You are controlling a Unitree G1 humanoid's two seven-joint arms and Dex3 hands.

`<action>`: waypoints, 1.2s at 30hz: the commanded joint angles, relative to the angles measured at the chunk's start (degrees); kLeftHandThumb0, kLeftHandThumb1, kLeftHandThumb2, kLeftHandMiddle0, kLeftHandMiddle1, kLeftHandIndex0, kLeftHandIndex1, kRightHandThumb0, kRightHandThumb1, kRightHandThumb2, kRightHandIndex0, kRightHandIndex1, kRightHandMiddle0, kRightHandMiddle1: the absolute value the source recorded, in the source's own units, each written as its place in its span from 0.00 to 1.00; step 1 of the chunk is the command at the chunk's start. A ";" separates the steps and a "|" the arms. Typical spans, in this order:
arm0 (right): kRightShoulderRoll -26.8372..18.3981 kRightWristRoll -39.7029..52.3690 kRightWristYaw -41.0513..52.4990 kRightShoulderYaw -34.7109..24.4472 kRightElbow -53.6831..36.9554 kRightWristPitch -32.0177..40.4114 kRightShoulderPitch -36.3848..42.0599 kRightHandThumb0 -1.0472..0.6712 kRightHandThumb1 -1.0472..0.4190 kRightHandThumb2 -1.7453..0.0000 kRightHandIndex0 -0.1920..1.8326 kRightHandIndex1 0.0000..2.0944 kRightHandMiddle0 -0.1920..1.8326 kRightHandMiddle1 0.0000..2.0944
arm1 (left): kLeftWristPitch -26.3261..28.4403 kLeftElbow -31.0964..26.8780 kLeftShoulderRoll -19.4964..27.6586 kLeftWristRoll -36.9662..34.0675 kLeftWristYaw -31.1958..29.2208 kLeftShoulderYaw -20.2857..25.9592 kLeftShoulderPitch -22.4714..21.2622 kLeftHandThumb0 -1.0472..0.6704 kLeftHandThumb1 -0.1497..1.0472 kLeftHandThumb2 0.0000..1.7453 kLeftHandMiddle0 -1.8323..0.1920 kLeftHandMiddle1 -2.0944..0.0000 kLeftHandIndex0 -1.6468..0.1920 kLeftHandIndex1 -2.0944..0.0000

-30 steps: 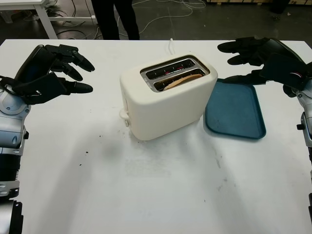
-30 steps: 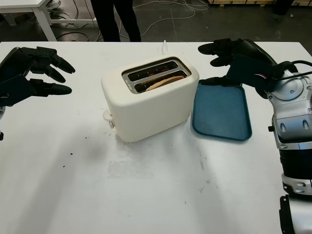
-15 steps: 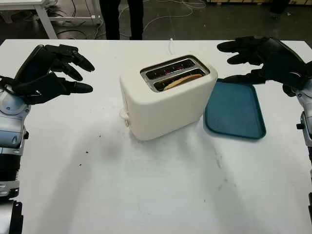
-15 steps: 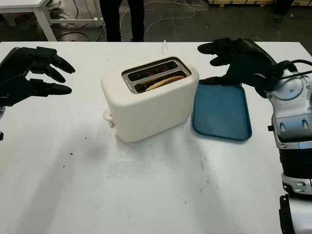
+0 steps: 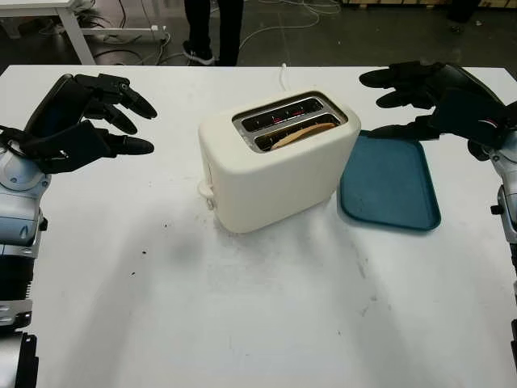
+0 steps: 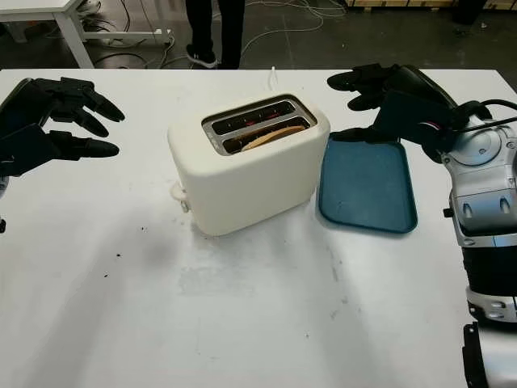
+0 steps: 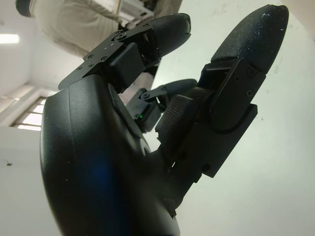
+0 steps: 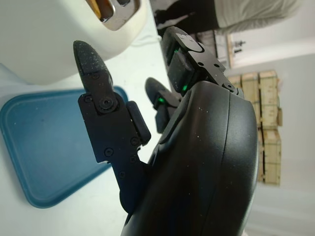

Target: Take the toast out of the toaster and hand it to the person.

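Observation:
A cream two-slot toaster (image 5: 275, 166) stands mid-table. A slice of brown toast (image 5: 303, 133) sits low in its nearer slot; the farther slot glows red inside. My left hand (image 5: 89, 121) hovers open above the table, well to the left of the toaster. My right hand (image 5: 428, 93) hovers open to the right of the toaster, above the far edge of the blue tray (image 5: 392, 186). A person's legs (image 5: 214, 28) stand beyond the table's far edge.
The blue tray lies flat just right of the toaster. A white cord (image 5: 283, 74) runs from behind the toaster to the far edge. Dark crumbs (image 5: 153, 242) dot the white table at front left. A white table leg (image 5: 73, 32) stands at far left.
The person's legs behind the table have shifted to the right, a foot now showing. Both my hands and the toaster have stayed in place.

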 commanded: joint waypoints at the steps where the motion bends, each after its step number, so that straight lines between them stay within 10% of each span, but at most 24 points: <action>1: 0.45 -0.01 -0.33 -0.13 0.08 -0.58 -0.50 0.35 0.21 1.00 0.24 0.29 0.36 0.00 | -0.06 -0.25 0.31 0.38 0.14 0.08 -0.09 0.00 0.67 0.00 0.48 0.59 0.44 0.65; 36: 0.51 0.04 -0.48 -0.24 0.09 -0.57 -0.61 0.35 0.22 1.00 0.23 0.31 0.36 0.00 | 0.21 -0.40 0.20 0.12 0.08 0.19 0.00 0.00 0.67 0.00 0.49 0.58 0.44 0.65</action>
